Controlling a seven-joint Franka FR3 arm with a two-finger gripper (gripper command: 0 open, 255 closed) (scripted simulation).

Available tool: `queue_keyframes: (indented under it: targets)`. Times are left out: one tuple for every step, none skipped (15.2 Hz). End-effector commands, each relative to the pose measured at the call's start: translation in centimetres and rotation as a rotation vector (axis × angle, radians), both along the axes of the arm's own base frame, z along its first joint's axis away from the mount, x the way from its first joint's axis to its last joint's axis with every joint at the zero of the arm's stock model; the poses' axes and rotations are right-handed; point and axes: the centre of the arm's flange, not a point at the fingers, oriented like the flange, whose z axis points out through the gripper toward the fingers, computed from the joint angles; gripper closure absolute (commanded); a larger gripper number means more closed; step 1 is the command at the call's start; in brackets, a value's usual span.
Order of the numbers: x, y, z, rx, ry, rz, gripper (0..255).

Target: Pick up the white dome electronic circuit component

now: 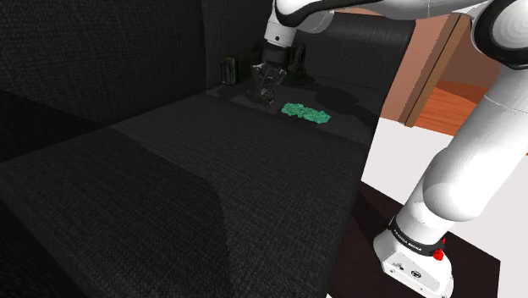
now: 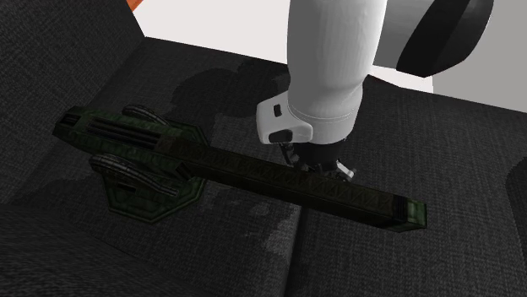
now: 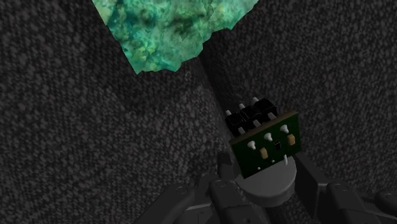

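Nearest stands the arm's stand (image 1: 415,258), at the edge of a dark woven sofa seat (image 1: 211,195). Farther along the seat, the gripper (image 1: 267,91) points down at the cushion. Its fingers (image 3: 318,188) pinch the pale dome (image 3: 270,184) of the circuit component (image 3: 264,143), a small green board with black pins. Just beyond lies a crumpled green lump (image 1: 305,112), and a long dark green object (image 2: 253,169) rests close by the hand. The grasp appears made, so the lift is the step in hand. Whether the board has cleared the fabric cannot be told. The next move calls for a straight rise, pinch unchanged, clear of both neighbours.
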Motion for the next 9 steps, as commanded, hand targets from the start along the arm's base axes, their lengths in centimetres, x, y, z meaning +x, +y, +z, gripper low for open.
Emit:
queue_keyframes:
  targets:
    - [0.0, 0.0, 0.8, 0.0, 0.0, 0.0, 255]
    - [0.0, 0.0, 1.4, 0.0, 0.0, 0.0, 255]
    - [0.0, 0.0, 1.9, 0.0, 0.0, 0.0, 255]
    - [0.0, 0.0, 2.4, 0.0, 0.0, 0.0, 255]
    - [0.0, 0.0, 3.0, 0.0, 0.0, 0.0, 255]
    - [0.0, 0.0, 3.5, 0.0, 0.0, 0.0, 255]
    - [0.0, 0.0, 4.0, 0.0, 0.0, 0.0, 255]
    - [0.0, 0.0, 4.5, 0.0, 0.0, 0.0, 255]
    - [0.0, 0.0, 5.1, 0.0, 0.0, 0.0, 255]
